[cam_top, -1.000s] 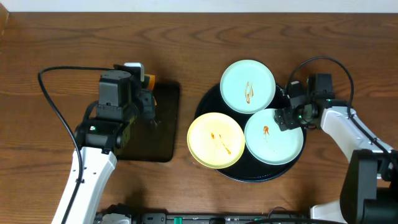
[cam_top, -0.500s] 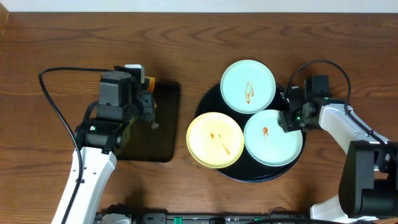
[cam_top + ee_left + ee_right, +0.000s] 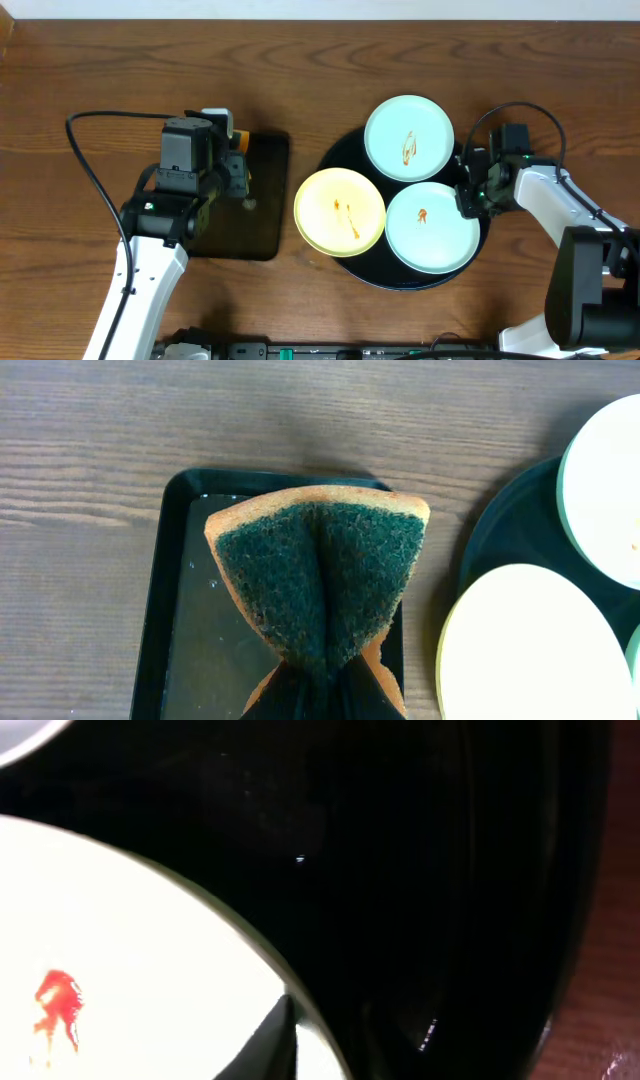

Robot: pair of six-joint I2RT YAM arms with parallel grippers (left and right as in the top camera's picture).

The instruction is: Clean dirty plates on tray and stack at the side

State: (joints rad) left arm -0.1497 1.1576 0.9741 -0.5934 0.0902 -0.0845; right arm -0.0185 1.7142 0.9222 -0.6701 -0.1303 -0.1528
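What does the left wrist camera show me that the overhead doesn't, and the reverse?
Only the left wrist: the sponge folded green side out, pinched in the left gripper above the rectangular tray, which carries water droplets. Only the overhead: orange smears on the yellow plate, upper mint plate and lower mint plate, and the right gripper at the lower one's rim. Both: the rectangular tray, the round tray and part of the yellow plate.
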